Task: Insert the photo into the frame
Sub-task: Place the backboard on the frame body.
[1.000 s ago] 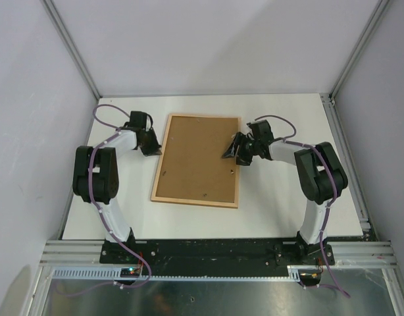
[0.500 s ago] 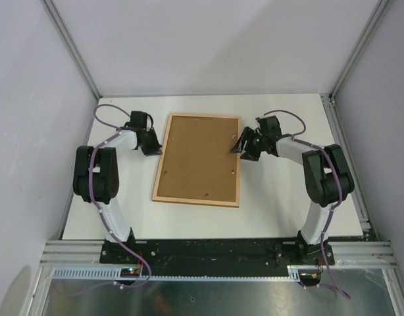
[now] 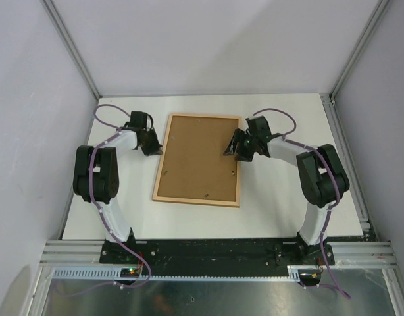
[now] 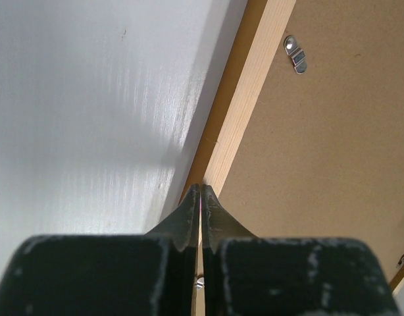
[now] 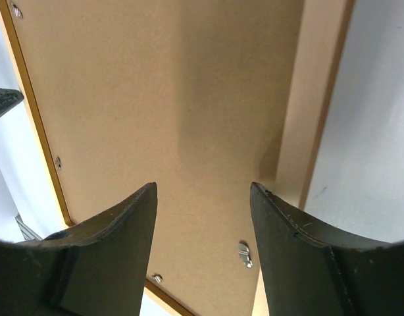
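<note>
The frame lies flat in the middle of the white table, light wood rails up, with a brown backing board filling it. The photo is hidden. My left gripper is shut with nothing between its fingers. In the left wrist view its tip sits at the outer edge of the frame's left rail. My right gripper is open and hovers over the right part of the board, just inside the right rail. Nothing is between its fingers.
Small metal turn clips sit along the board's edges. Grey walls close in the white table at the back and on both sides. The arms' bases stand on a black rail at the near edge.
My right gripper moved slightly to the right, then came back left over the board's right edge. The left arm and the frame have not moved.
</note>
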